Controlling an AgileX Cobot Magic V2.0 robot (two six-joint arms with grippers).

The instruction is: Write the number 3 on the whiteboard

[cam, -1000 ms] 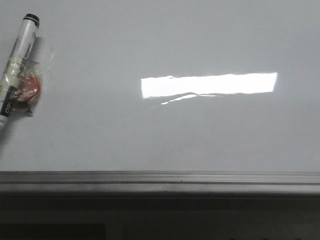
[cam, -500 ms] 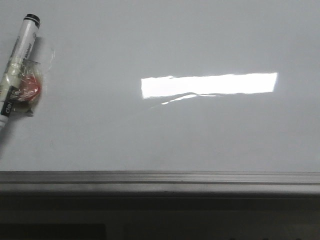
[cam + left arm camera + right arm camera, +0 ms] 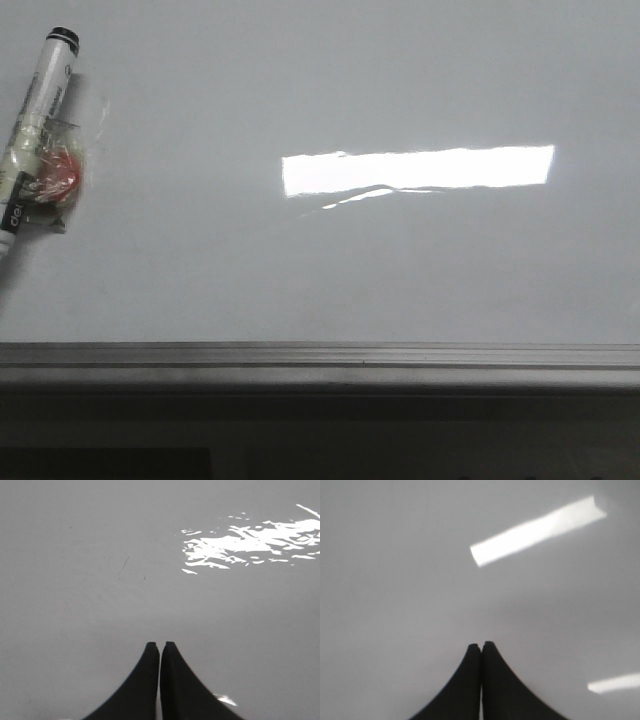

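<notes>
The whiteboard (image 3: 330, 260) fills the front view, glossy pale grey with a bright rectangular light reflection and a grey metal frame edge (image 3: 320, 355) along the near side. No number 3 shows on it. A white marker with a black cap (image 3: 35, 120) lies on the board at the far left, wrapped in clear tape with a red blob. Neither gripper shows in the front view. My left gripper (image 3: 160, 644) is shut and empty over bare board (image 3: 75, 605). My right gripper (image 3: 480, 644) is shut and empty over bare board (image 3: 395, 580).
A short faint dark scratch (image 3: 123, 565) marks the board in the left wrist view. Below the frame edge in the front view lies a dark strip (image 3: 320, 440).
The marker at the far left has shifted very slightly between frames. Nothing else has visibly changed.
</notes>
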